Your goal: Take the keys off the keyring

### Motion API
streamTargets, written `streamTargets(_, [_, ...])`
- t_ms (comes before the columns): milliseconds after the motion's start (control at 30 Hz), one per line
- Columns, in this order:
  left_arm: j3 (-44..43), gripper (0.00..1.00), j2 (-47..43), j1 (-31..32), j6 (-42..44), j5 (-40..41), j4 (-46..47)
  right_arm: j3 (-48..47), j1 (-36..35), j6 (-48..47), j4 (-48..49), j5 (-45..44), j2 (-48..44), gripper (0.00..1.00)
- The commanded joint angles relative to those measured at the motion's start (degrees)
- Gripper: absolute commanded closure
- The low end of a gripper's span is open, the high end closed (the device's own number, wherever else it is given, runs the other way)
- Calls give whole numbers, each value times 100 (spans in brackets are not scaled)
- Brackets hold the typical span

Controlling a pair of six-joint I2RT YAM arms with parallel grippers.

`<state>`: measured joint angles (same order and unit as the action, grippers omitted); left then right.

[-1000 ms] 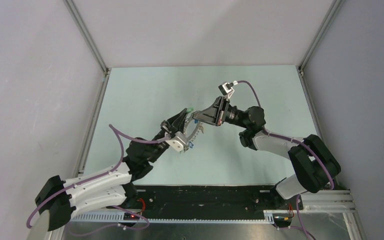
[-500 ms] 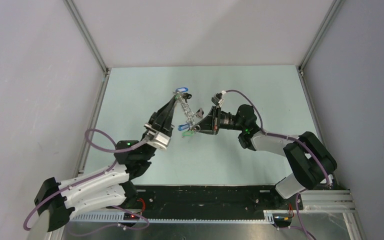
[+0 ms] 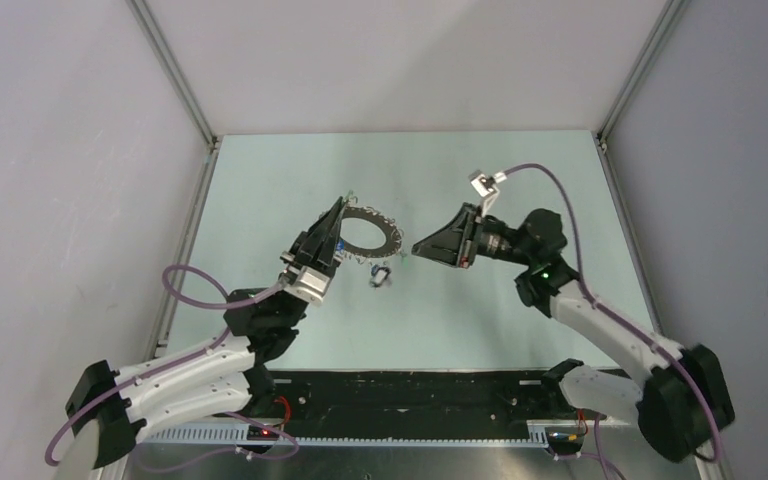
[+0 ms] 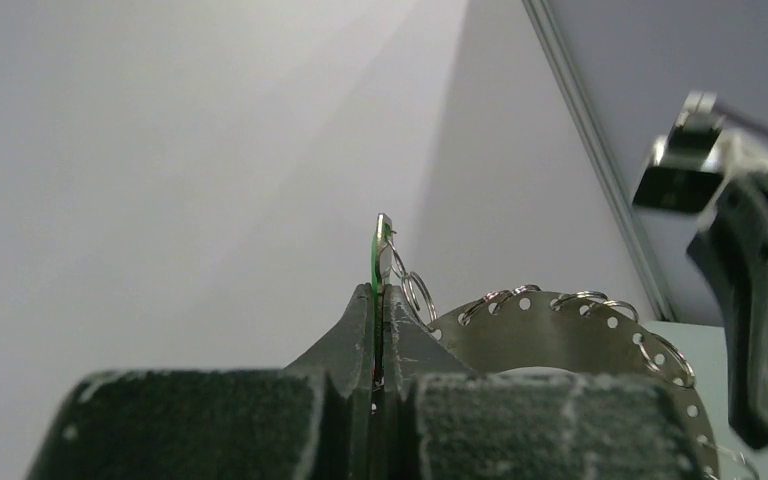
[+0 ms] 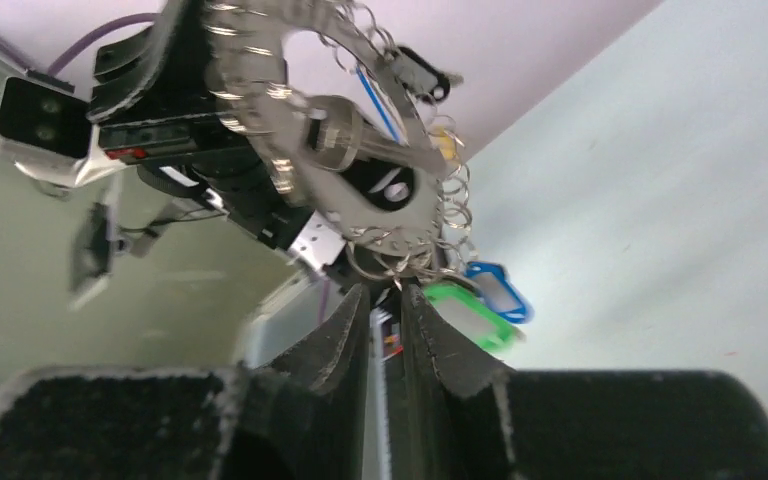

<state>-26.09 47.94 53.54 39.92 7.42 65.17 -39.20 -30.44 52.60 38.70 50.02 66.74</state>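
Keyring point(image 4: 570, 335) up off the table point(image 3: 520, 180), seen nearly face-on from above, over the middle and somewhat toward the left edge. Pierced by a row of holes along its rim, many of them carrying small split rings point(image 4: 417, 293).

Among the keys point(image 5: 385, 152) on it, as seen from the right wrist:
- a silver one across the ring's face
- a black-headed one point(image 5: 422, 72) out at the rim
- a blue tag point(image 5: 498, 290) and a green tag point(image 5: 460, 322) dangling from the thick cluster of split rings at the end nearest that camera

Left gripper point(image 4: 380, 300) at the ring's left rim, jaws pressed together on a thin green-edged tag point(image 4: 379, 250). Stands upright between the fingertips, with one split ring hooked to it. Cannot tell whether the ring's own rim also sits in that grip.

Right gripper point(image 5: 387, 292) just off the ring's right rim, on the side toward the table's right edge, tips pointing at the ring. Jaws a narrow slit apart, with nothing seen between them. Split rings right in front of the tips; touching or not, cannot tell.

Under the ring in the top view, toward the near edge, a small dark-and-blue piece point(image 3: 382, 278). Hanging from the ring or lying on the table, cannot tell.
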Motion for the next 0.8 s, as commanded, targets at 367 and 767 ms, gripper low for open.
streamTargets(367, [297, 100, -384, 318, -1068, -349, -521, -139, 170, -4528, -1814, -1024, -1808, 63])
streamTargets(767, [302, 100, -395, 611, -1250, -779, -1474, -145, -20, -5051, -973, -429, -1552, 46])
